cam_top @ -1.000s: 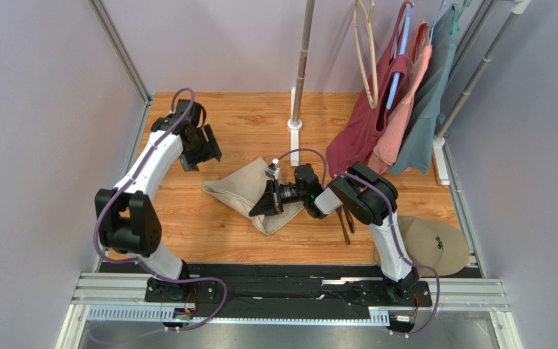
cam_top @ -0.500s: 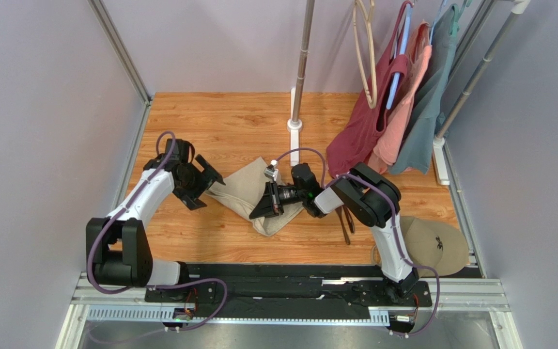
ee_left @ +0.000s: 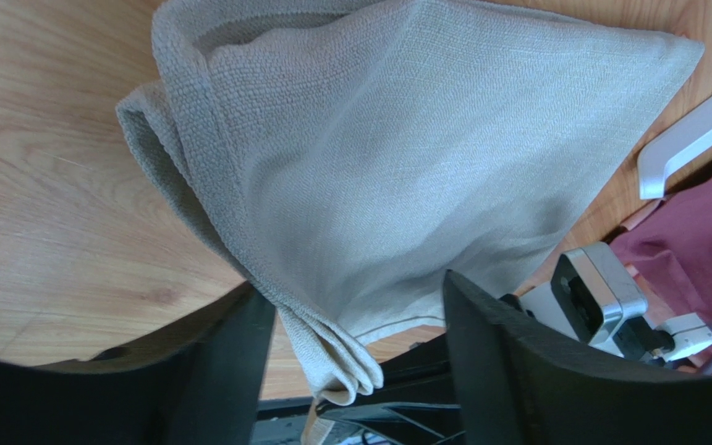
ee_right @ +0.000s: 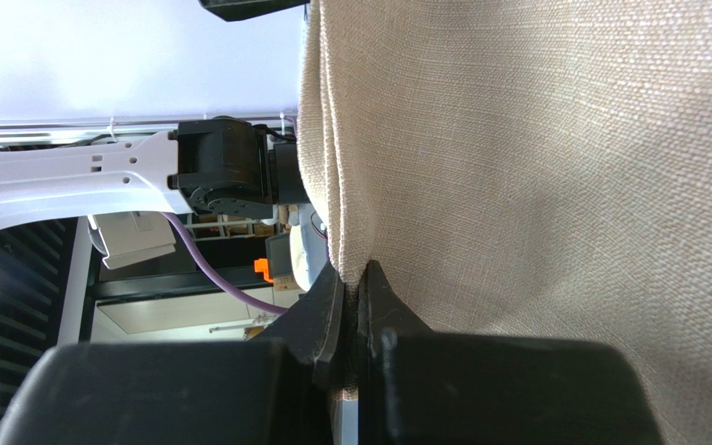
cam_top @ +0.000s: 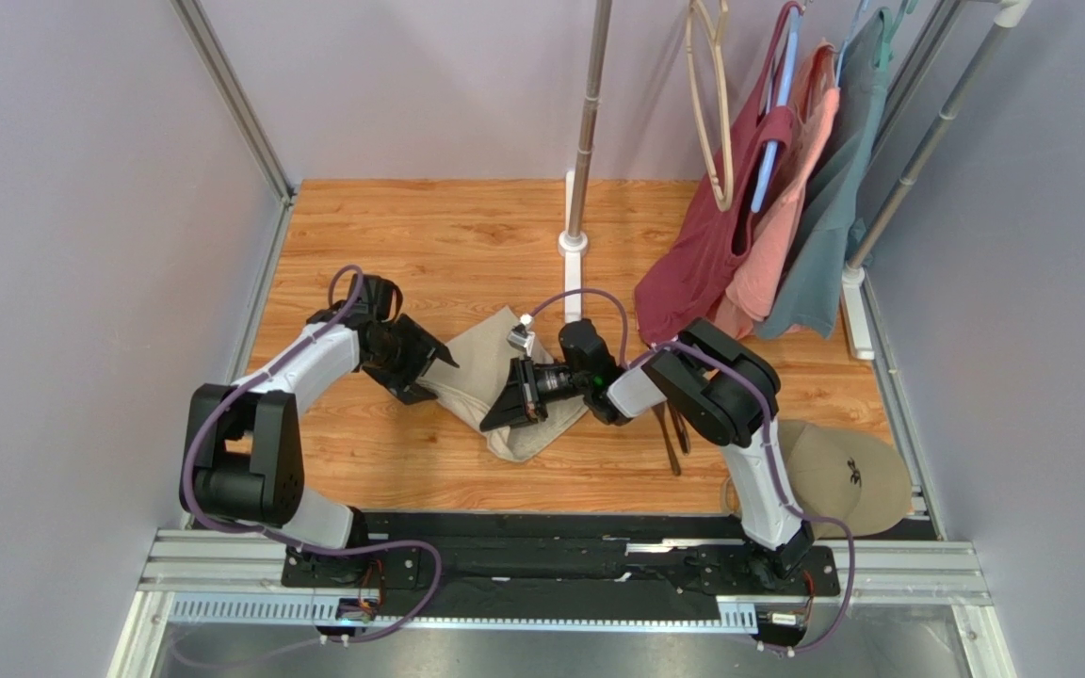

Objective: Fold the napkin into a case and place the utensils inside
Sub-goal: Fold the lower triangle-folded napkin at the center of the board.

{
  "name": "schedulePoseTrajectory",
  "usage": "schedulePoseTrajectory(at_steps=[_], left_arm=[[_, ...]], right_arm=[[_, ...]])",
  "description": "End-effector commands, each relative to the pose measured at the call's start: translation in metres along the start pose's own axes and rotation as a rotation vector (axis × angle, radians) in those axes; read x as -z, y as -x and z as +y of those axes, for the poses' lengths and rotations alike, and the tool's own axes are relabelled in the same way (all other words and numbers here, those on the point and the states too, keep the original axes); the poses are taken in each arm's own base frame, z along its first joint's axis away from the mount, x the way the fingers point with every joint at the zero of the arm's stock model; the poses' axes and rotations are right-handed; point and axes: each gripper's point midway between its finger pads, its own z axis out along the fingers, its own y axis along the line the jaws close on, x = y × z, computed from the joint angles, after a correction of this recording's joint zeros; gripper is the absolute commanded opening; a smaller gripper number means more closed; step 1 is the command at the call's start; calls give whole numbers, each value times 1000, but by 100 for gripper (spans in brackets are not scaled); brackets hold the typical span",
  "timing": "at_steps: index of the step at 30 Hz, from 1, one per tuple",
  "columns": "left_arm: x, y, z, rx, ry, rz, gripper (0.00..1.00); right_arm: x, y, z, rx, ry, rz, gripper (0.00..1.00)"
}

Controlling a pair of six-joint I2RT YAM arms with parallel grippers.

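The napkin [cam_top: 495, 379] is found lying mid-desk [cam_top: 421, 240], doubled over into several layers, its stacked hems shown plainly in the left wrist view [ee_left: 406, 167]. Nothing can be seen tucked into it; the utensils [cam_top: 671, 435] are spotted on the bare wood to its right, apart from the cloth and partly hidden by the right arm. The left arm is stretched low and rightward, and the left pincer [cam_top: 428, 370] is held open, its fingers [ee_left: 220, 371] set either side of the napkin's folded left edge. The right arm is bent sharply at a raised elbow, the forearm reaching leftward, and the right pincer [cam_top: 509, 401] is clamped tight on the napkin's near edge, the cloth [ee_right: 536, 185] pinched between the closed fingertips [ee_right: 378, 297].
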Motion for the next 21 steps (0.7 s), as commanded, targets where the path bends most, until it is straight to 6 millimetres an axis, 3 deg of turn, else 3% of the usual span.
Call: schedulePoseTrajectory(at_steps=[1, 2, 4, 5, 6, 8, 10, 13, 14, 16, 21], left_arm=[[0, -2, -4, 19, -6, 10, 66], [0, -1, -5, 9, -9, 9, 51], [0, 0, -2, -29, 1, 2, 30], [1, 0, -1, -41, 8, 3, 4], [1, 1, 1, -55, 16, 1, 0], [4, 6, 6, -114, 44, -26, 0], [7, 11, 13, -185, 74, -55, 0], [15, 16, 18, -272, 106, -78, 0], [19, 16, 20, -285, 121, -78, 0], [23, 19, 24, -330, 141, -90, 0], [31, 19, 30, -365, 155, -103, 0]], right_arm=[[-4, 13, 32, 122, 43, -20, 0], [-5, 10, 32, 128, 39, -9, 0], [-6, 10, 32, 157, 14, 1, 0], [-8, 9, 31, 163, 0, 8, 0], [-8, 6, 25, 143, -37, 23, 1], [-11, 9, 26, 197, -56, 39, 7], [-11, 7, 23, 182, -91, 57, 22], [-11, 12, 22, 216, -143, 77, 34], [-13, 25, 28, 272, -157, 60, 39], [-10, 25, 21, 243, -225, 84, 46], [-13, 42, 25, 249, -257, 78, 52]])
